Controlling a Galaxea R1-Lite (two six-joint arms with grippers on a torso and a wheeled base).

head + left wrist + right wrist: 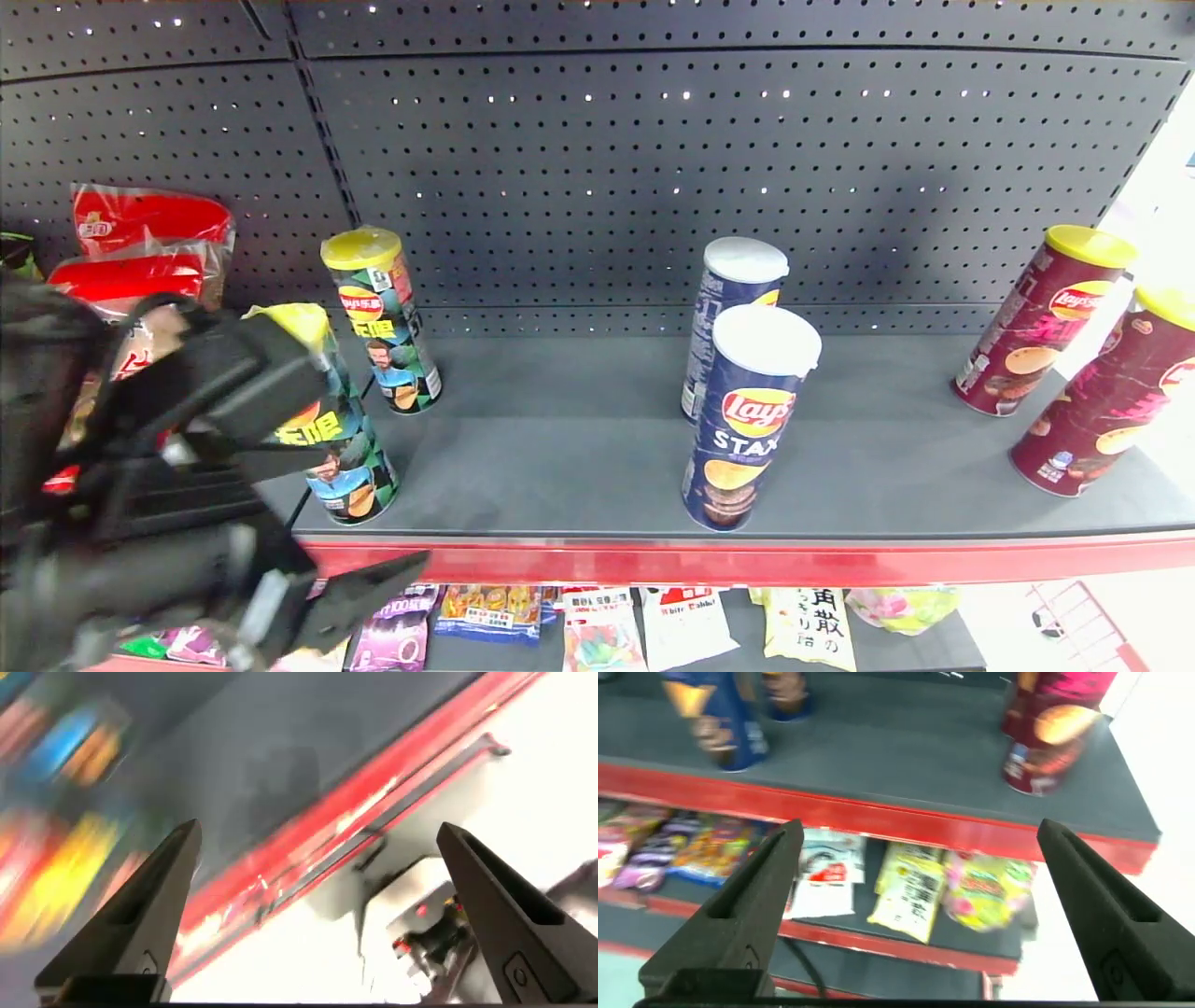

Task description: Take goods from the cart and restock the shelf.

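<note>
The grey shelf (pixel 579 457) carries chip cans in pairs: two green ones with yellow lids (pixel 383 322) (pixel 345 457) on the left, two blue ones with white lids (pixel 747 420) (pixel 733 308) in the middle, and two maroon ones (pixel 1041 322) (pixel 1111 401) on the right. My left arm (pixel 177 429) hangs low in front of the shelf's left end and partly covers the front green can. The left gripper (pixel 318 831) is open and holds nothing, in front of the red shelf edge (pixel 355 803). The right gripper (pixel 920 826) is also open and holds nothing, in front of the shelf below the maroon cans (pixel 1050 737).
Red snack bags (pixel 140 233) fill the bay to the left. Flat snack packets (pixel 597 625) (pixel 915 891) lie on the lower shelf under the red lip (pixel 747 560). A dark pegboard wall (pixel 653 168) backs the shelf. Bare shelf lies between the can pairs.
</note>
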